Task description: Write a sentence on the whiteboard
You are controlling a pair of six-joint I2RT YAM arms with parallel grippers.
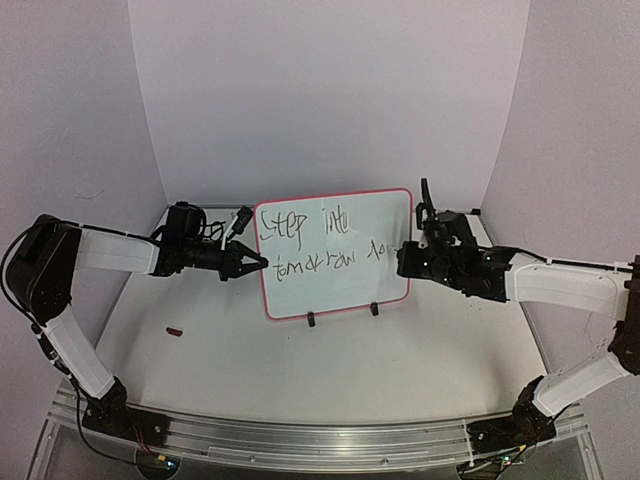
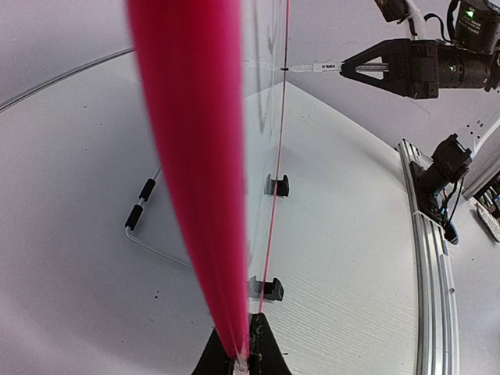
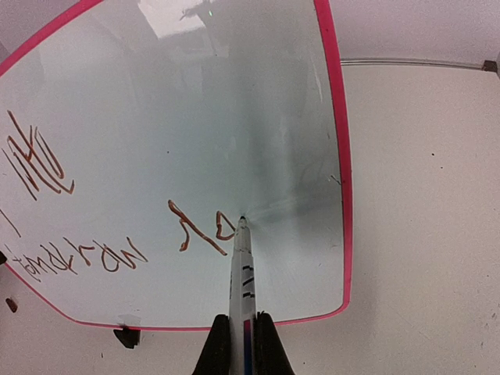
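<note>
Left gripper point(image 1: 258, 262) — jaws pinched tight on the left rim of the whiteboard point(image 1: 385, 215). In my left wrist view the pink border rises straight up from between my fingers point(image 2: 269, 358), blurred from being so close.

The whiteboard stands upright on its long edge, toward the back of the table point(image 1: 300, 390) and about midway between my two arms. Its written face is turned toward my bases. Two black clips point(image 1: 311, 320) sit under the bottom edge, touching the table.

The sentence point(image 1: 300, 228) is two handwritten lines, the lower one running from the left nearly to the right border. The top line reads "Step into". The lower one looks like "tomorrow" followed by "to", in rough lettering. The right part of the upper half is bare.

Right gripper point(image 1: 402, 258) — closed on a marker point(image 3: 242, 273) with a white barrel that runs out between the fingers. Its tip touches the board just right of the last "to", near the right border and in line with the lower row of writing.

A small brown object point(image 1: 175, 331) lies on the table beside my left arm, well apart from the board. I cannot tell what it is.
</note>
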